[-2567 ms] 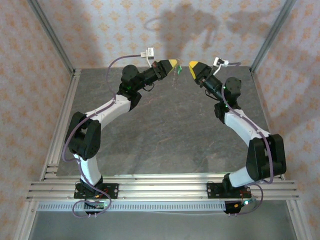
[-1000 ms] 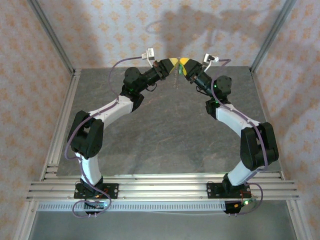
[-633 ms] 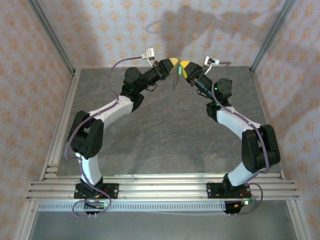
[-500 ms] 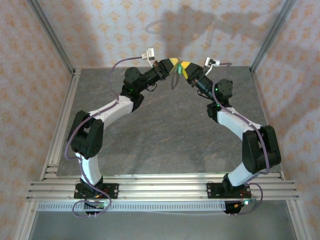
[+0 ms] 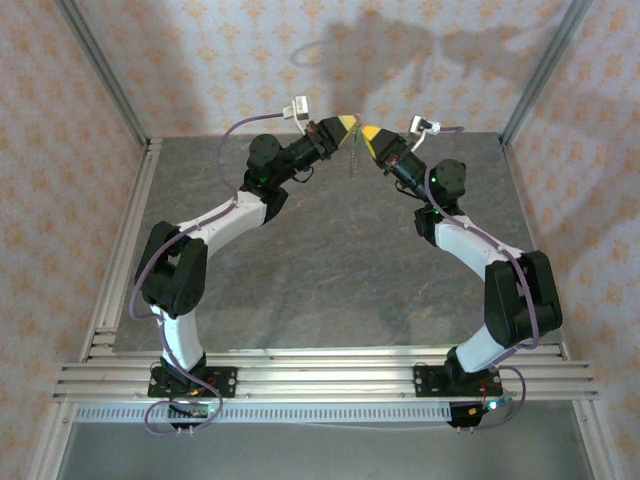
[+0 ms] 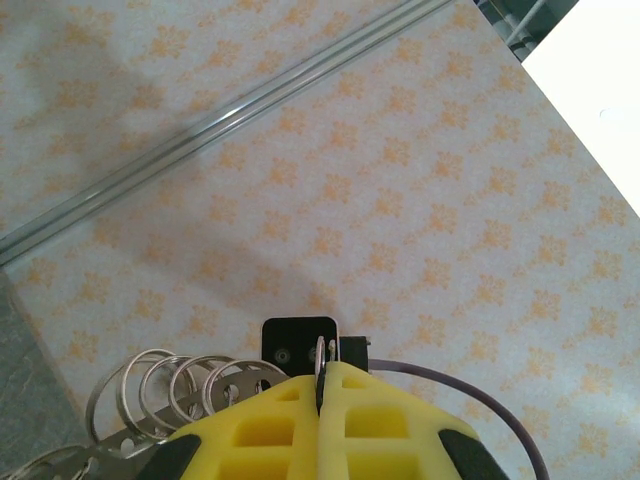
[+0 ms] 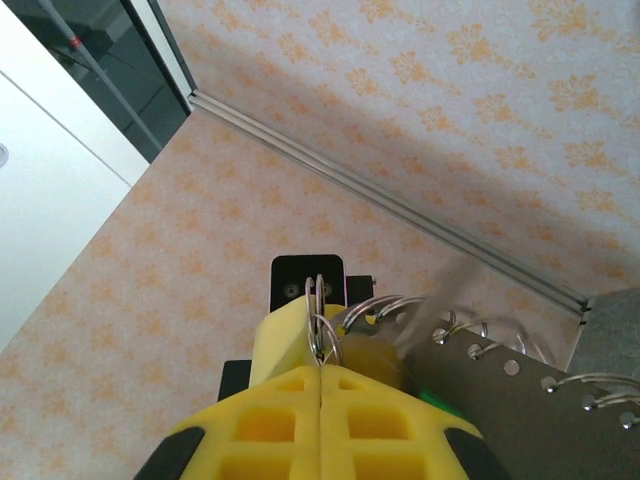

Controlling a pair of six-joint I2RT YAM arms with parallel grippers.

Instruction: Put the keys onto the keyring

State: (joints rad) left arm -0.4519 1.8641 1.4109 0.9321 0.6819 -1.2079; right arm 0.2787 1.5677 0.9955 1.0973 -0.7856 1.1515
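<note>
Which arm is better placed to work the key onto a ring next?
Probably right. The right gripper is shut on a wire ring, with the green key beside it; the left gripper merely pinches a ring edge.

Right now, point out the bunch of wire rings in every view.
Top external: wire rings, upper centre, between left end effector and right end effector.
Left wrist: bottom left, beside the yellow fingers.
Right wrist: lower right, on a holed metal strip.
Shared landmark: the orange-patterned wall.
</note>
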